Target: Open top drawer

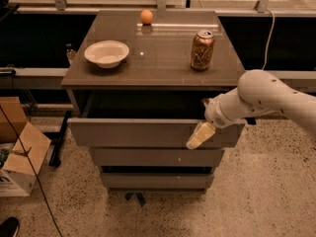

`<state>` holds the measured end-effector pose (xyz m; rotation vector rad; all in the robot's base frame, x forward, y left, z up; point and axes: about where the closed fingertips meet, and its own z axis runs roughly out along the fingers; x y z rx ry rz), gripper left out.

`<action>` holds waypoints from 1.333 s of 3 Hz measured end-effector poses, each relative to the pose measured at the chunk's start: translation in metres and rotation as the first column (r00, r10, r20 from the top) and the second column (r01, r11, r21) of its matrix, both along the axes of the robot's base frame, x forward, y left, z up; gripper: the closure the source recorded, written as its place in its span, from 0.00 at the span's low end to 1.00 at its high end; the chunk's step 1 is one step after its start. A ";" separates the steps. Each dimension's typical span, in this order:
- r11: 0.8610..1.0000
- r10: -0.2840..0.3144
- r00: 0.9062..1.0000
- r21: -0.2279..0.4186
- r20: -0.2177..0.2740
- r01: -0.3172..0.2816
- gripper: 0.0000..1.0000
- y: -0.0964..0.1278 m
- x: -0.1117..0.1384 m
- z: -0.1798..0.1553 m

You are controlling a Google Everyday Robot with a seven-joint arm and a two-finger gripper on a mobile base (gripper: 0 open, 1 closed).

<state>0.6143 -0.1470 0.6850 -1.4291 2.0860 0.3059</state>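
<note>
The top drawer is standing pulled out under the counter; the end effector is hanging at its front's right side, probably for pulling; spread or closed, I cannot tell

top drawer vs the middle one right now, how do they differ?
The top drawer is pulled out, dark inside showing; the middle drawer sits further back, no interior visible. The top drawer's front looks taller and wider than the middle drawer's. The tool is at the top drawer's front, right side; none at the middle drawer. Both: plain grey flat fronts, no handles.
</note>
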 end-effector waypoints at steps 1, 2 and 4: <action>0.999 0.031 0.999 -0.036 -0.025 -0.031 0.00 -0.002 -0.006 -0.003; 0.994 0.037 0.996 -0.095 -0.085 -0.045 0.27 -0.012 -0.019 -0.010; 0.992 -0.012 0.990 -0.123 -0.144 -0.006 0.73 -0.029 -0.041 -0.020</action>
